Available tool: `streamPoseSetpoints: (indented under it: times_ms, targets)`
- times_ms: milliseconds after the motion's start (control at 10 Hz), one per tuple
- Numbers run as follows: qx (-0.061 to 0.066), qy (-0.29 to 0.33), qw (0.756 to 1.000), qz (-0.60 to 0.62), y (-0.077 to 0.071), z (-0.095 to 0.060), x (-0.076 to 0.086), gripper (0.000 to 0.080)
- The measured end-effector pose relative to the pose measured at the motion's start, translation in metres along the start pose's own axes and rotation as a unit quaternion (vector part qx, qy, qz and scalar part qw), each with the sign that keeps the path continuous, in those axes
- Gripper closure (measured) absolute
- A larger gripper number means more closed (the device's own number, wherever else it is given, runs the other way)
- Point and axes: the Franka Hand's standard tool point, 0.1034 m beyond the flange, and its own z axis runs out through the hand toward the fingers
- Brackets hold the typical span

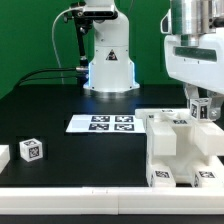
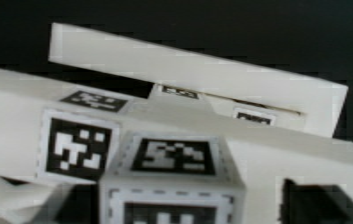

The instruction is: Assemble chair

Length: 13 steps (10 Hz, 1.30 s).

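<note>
no readable words or numbers; only black-and-white square tags on the chair pieces and marker board.

The exterior view sits low by the black table and looks across it at the robot base and green wall. The wrist view is very close to the chair. Both views share the chair, on the exterior view's right.

The marker board lies midway on the table, before the robot base. The chair stands at the exterior view's right, just beside the board (the gripper sits over its rear part). Well apart, at the left front, lie a small cube and a loose piece.
</note>
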Motion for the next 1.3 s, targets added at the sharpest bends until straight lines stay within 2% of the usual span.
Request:
streamPoseSetpoints:
  times_ms: [100, 200, 300, 500, 700, 800, 900, 1000, 1300]
  targets:
    - [0.001, 0.000, 0.999, -0.051, -0.001, -0.001, -0.001, 0.0217]
    - [0.002, 0.000, 0.993, -0.121, -0.002, -0.002, 0.002, 0.0217]
    - [0.001, 0.000, 0.977, -0.213, -0.003, -0.003, 0.002, 0.0162]
    - [0.001, 0.006, 0.960, -0.280, 0.000, 0.000, -0.007, 0.0153]
    - [0.000, 0.007, 0.936, -0.352, 0.001, 0.001, -0.004, 0.0150]
    - [-0.005, 0.010, 0.916, -0.401, 0.001, 0.002, -0.005, 0.0150]
    - [-0.018, 0.017, 0.868, -0.496, 0.003, 0.004, -0.008, 0.0150]
    - [-0.022, 0.015, 0.829, -0.559, 0.002, 0.003, -0.003, 0.0150]
    - [-0.022, 0.016, 0.831, -0.556, 0.002, 0.003, 0.000, 0.0177]
